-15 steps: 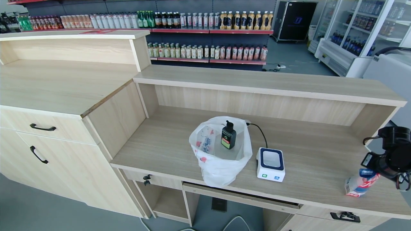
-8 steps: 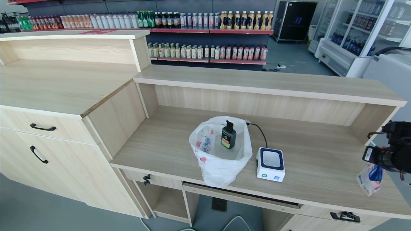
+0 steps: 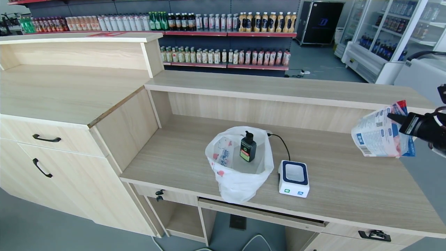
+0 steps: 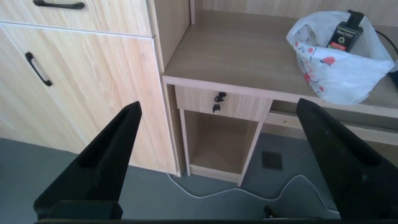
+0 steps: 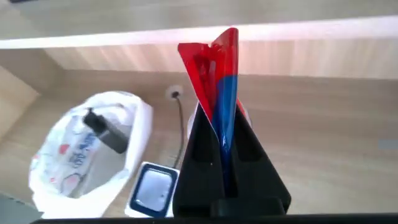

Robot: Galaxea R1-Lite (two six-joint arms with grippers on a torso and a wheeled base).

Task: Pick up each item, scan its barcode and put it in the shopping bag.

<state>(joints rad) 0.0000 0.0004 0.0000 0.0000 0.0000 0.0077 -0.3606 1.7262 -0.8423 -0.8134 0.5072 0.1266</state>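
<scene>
One item looks finished: a dark pump bottle [image 3: 248, 148] already stands inside the shopping bag [image 3: 237, 177] on the counter [image 3: 348, 184]. The item in hand is a red, white and blue pouch [image 3: 378, 134], held in the air above the counter's right end. It is well apart from the scanner [image 3: 293, 177], which sits just beside the bag, so I judge both its scan and its bagging not yet done. My right gripper [image 5: 224, 155] is pinched narrow on one edge of the pouch. My left gripper [image 4: 217, 106] hangs off to the bag's left, fingers spread wide, holding nothing.
</scene>
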